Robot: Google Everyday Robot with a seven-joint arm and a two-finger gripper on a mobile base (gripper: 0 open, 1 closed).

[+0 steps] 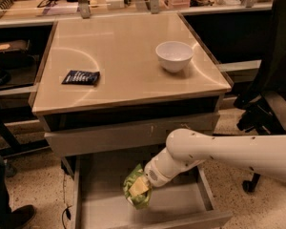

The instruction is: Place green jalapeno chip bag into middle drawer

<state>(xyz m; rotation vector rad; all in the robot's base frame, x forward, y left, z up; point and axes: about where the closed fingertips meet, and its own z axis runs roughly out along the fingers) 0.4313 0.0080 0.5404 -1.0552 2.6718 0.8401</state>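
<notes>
The green jalapeno chip bag (pixel 136 192) hangs at the end of my white arm, over the left-middle of the open middle drawer (pixel 181 205), just above its grey tray floor. My gripper (pixel 142 185) is shut on the bag's upper part and is mostly covered by it. The arm reaches in from the right, passing below the closed drawer front (pixel 109 136) above.
A white bowl (pixel 174 55) and a flat dark blue packet (pixel 81 77) sit on the beige table top (pixel 124 37). An office chair (pixel 271 109) stands at the right. A person's shoe (pixel 12 218) is at the lower left, and cluttered benches are behind.
</notes>
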